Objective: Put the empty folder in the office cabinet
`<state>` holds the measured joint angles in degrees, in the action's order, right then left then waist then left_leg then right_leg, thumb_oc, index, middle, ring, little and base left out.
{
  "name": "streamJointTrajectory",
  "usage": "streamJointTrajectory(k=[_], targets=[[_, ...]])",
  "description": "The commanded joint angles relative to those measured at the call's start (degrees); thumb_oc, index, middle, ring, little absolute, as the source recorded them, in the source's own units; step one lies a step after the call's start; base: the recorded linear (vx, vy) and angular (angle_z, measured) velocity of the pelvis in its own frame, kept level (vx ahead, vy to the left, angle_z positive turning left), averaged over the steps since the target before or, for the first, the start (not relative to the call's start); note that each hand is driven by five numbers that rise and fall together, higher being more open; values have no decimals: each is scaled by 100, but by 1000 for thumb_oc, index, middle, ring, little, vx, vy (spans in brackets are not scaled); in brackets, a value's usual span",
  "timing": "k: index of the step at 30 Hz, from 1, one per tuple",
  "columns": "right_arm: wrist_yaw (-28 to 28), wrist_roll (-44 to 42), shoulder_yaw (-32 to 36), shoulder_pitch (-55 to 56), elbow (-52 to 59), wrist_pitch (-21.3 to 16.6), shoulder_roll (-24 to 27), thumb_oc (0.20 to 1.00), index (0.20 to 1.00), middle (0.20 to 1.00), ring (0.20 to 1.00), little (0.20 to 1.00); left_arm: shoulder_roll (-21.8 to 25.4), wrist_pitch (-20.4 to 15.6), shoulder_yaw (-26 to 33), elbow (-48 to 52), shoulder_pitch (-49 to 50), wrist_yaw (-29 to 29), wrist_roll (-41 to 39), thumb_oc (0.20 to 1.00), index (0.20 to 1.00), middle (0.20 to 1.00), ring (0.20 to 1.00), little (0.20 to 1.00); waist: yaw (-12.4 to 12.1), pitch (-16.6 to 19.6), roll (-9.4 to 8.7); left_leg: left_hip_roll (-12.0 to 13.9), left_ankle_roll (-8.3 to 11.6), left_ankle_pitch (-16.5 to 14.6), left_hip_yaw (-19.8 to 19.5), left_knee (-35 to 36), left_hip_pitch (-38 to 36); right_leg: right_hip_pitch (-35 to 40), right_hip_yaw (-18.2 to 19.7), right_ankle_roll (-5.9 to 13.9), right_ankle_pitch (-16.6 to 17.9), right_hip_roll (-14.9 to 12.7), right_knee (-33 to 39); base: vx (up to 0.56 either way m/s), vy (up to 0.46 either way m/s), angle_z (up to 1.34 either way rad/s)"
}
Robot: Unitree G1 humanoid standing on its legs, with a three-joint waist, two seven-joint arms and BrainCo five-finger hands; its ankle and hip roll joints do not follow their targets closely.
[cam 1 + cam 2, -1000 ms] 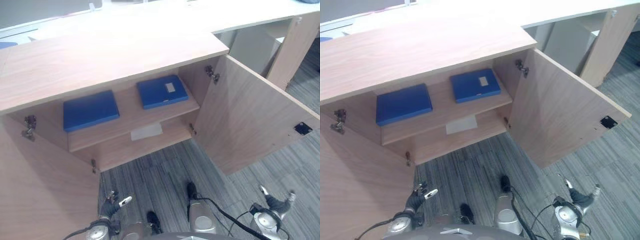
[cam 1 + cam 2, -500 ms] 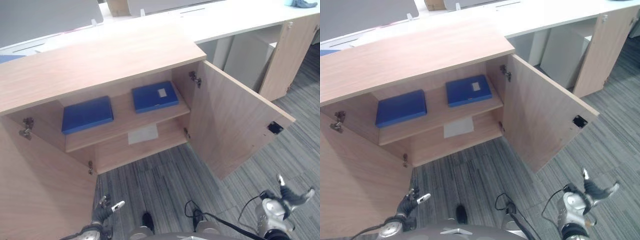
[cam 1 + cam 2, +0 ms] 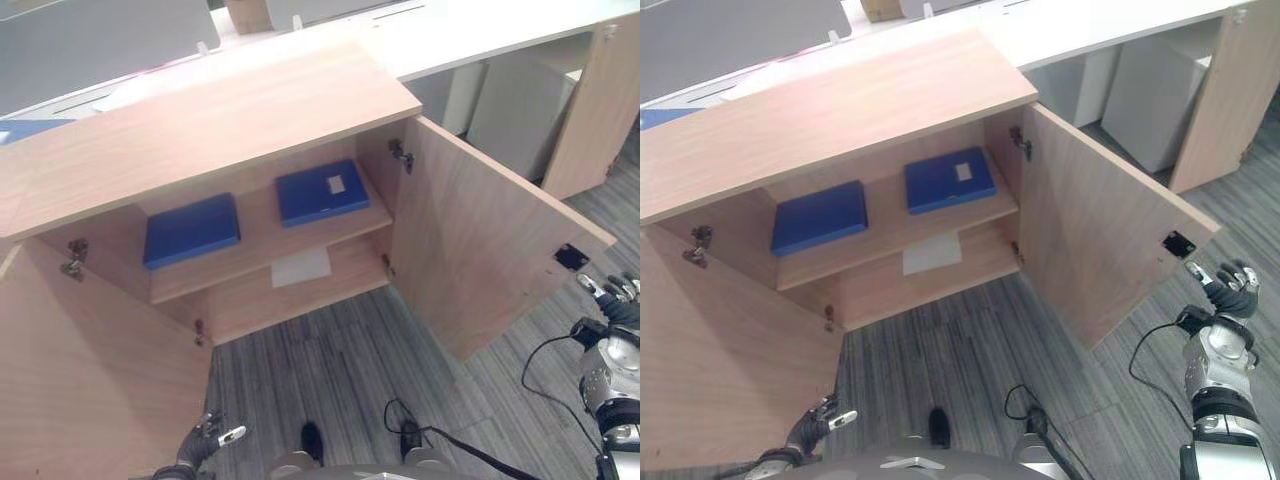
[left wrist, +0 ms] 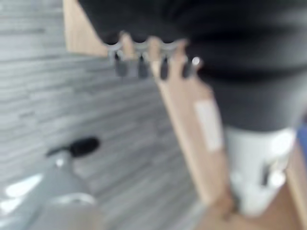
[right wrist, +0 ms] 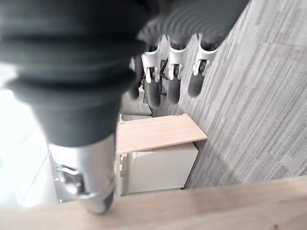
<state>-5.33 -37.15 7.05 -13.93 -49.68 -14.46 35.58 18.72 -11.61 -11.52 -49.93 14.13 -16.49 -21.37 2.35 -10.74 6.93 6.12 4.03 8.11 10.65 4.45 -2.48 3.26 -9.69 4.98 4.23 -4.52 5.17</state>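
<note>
The right hand (image 3: pixel 1228 283) has risen from low over the carpet to beside the open right cabinet door's (image 3: pixel 1095 235) outer edge, fingers relaxed.

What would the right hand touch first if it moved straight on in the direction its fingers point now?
Probably the open right cabinet door. The right hand is raised beside the door's outer edge, fingers relaxed and aimed up toward it. Depth is unclear, so it might slip just past the edge.
</note>
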Motion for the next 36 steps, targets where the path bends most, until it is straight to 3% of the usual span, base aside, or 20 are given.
streamJointTrajectory(k=[1,11,22,29,36], targets=[[434,349,-464,-898,-3,-131,75,1000,1000,1000,1000,1000,295,-257,-18,-128,-399,12,223,1000,1000,1000,1000,1000,-330,-195,-290,-486,-173,-830,-55,55,-194,-4,-86,11,-203,-130,-21,-31,-3,-2],[990,1002,-1492,-863,810,-174,-513,1000,1000,1000,1000,1000,121,-359,129,-271,-532,-132,117,1000,1000,1000,1000,1000,-362,-178,-332,-431,-120,-761,-75,55,-182,44,-183,-11,-216,-146,-17,2,42,1],[1659,1597,-2464,255,2350,-220,-1209,1000,1000,1000,1000,1000,-122,-517,312,-68,-326,34,33,1000,1000,1000,1000,1000,-385,-123,-597,-441,-233,-827,-120,55,-244,133,-276,53,-187,-173,-18,23,58,1],[1903,1868,-2920,247,2539,-330,-1392,1000,1000,1000,1000,1000,-157,-630,294,103,-306,250,-188,1000,1000,1000,1000,1000,-528,-95,-684,-496,-301,-880,-199,55,-275,191,-360,103,-167,-218,-17,16,73,16],[1655,2038,-3498,-633,2241,-395,-1663,1000,1000,1000,1000,1000,-161,-711,157,255,-358,531,-353,1000,1000,1000,1000,1000,-922,-93,-786,-566,-361,-906,-379,55,-266,298,-606,142,-150,-283,-18,25,52,20]])
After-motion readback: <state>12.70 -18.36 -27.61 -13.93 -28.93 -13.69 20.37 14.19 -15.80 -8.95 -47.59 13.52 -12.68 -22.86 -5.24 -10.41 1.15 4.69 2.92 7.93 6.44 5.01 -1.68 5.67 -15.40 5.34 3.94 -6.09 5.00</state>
